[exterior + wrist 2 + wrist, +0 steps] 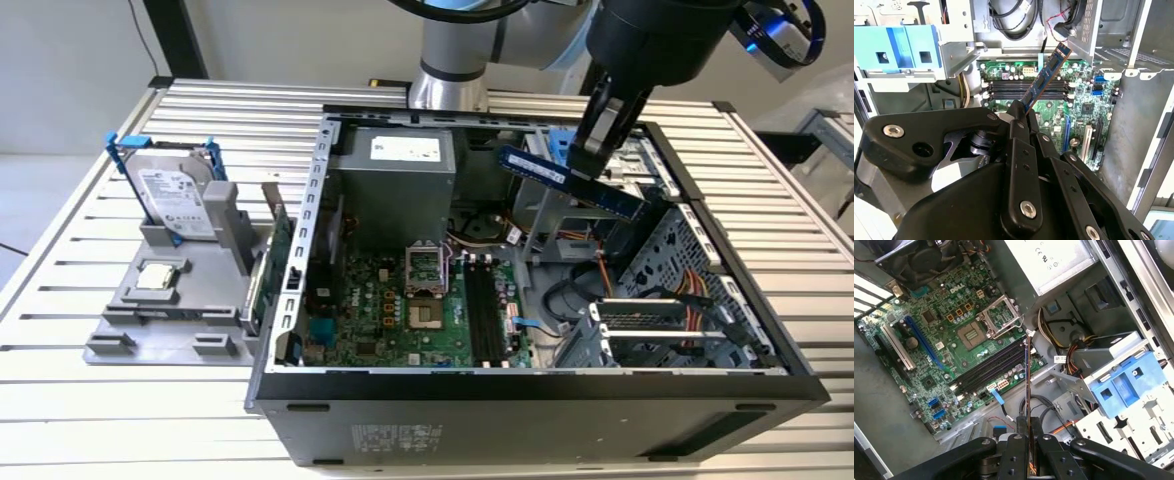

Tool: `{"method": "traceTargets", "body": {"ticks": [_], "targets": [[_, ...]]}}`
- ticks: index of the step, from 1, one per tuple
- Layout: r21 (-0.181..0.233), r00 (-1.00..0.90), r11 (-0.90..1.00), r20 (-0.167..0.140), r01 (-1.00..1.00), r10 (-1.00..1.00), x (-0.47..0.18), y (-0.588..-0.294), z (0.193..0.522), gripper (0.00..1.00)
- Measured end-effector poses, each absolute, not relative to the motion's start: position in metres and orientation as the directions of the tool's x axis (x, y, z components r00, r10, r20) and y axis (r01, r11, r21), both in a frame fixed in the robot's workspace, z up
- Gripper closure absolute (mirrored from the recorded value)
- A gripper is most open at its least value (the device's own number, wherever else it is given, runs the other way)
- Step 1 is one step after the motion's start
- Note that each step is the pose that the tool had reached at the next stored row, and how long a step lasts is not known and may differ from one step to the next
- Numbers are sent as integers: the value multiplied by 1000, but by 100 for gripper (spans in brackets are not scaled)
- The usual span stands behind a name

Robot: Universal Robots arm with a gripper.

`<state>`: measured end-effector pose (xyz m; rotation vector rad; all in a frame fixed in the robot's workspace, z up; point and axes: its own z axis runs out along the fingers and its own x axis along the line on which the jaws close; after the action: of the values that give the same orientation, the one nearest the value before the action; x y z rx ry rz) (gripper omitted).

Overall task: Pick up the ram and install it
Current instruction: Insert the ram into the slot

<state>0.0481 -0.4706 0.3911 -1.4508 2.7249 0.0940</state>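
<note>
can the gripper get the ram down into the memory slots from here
Probably yes. The gripper, jaws shut on the ram, is over the open case, and the memory slots look empty with nothing lying across them. The cables sit off to one side.

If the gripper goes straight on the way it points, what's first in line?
Probably the motherboard's memory slots. The gripper is shut on the ram, whose free end leads, aimed at or just beside them in the first wrist view. Depth is unclear.
</note>
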Motion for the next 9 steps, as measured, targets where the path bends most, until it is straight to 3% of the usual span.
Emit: {"method": "traceTargets", "body": {"ticks": [9], "targets": [[29, -568, 568, -75, -823, -820, 48, -471, 391, 100]]}}
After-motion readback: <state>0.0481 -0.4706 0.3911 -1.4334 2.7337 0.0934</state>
